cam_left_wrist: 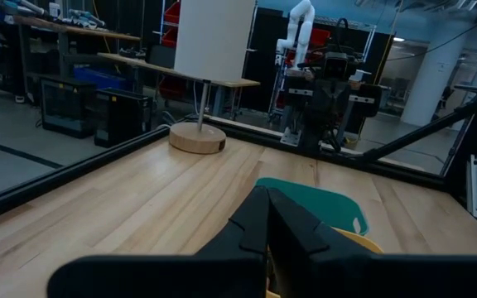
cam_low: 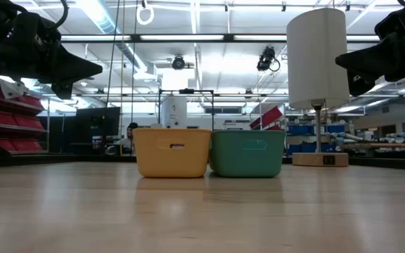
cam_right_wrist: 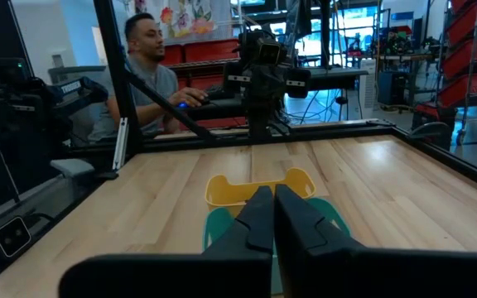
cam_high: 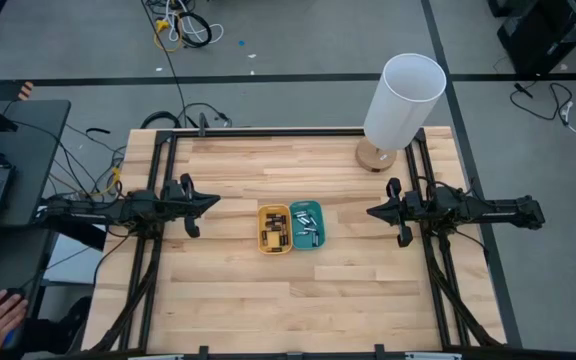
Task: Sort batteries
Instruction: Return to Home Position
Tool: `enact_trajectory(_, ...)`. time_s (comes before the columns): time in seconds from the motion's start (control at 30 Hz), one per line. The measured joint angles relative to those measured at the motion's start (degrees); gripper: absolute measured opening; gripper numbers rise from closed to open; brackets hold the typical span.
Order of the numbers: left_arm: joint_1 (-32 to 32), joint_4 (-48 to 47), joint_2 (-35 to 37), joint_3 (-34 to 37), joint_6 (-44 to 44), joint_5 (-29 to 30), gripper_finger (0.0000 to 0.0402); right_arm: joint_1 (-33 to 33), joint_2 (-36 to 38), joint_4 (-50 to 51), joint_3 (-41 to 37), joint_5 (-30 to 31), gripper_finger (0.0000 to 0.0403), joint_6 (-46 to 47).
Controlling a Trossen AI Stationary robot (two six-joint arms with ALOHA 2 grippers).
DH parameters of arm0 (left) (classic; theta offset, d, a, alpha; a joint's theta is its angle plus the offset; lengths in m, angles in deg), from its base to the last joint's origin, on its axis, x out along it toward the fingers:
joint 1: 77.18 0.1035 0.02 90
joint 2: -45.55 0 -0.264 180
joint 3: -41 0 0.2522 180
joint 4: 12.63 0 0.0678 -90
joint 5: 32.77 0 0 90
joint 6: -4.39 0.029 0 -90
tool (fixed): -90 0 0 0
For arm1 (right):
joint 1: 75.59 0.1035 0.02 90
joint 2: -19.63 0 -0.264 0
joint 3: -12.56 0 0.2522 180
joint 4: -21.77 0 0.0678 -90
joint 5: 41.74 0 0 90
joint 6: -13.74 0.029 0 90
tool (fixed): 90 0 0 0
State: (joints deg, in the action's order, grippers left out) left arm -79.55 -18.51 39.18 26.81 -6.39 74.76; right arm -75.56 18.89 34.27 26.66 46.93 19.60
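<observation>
Batteries sorted into two trays; both grippers closed and empty.
Dark batteries [cam_high: 274,230] lie in the yellow tray [cam_high: 262,228]. The silvery batteries [cam_high: 306,226] lie in the teal tray [cam_high: 319,228], which touches the yellow tray's right side. Left gripper [cam_high: 215,202] hangs above the table [cam_high: 228,300], well apart to the left of the yellow tray, with its fingers pressed together on nothing. Right gripper [cam_high: 370,211] hangs well to the right of the yellow tray, past the teal one, likewise closed. A white-shaded lamp [cam_high: 405,95] stands farther right, at the table's far edge.

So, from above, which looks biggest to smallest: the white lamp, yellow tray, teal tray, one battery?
1. White lamp: largest, though its shade sits nearer the camera.
2. Yellow tray and teal tray: look alike, unranked.
3. A silver battery: smallest.
</observation>
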Motion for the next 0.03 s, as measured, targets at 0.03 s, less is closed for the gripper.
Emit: enact_trajectory(0.03,0.0,0.0,0.0,0.0,0.0,0.0,0.0013,0.0,0.0,0.0,0.0,0.0,0.0002,0.0)
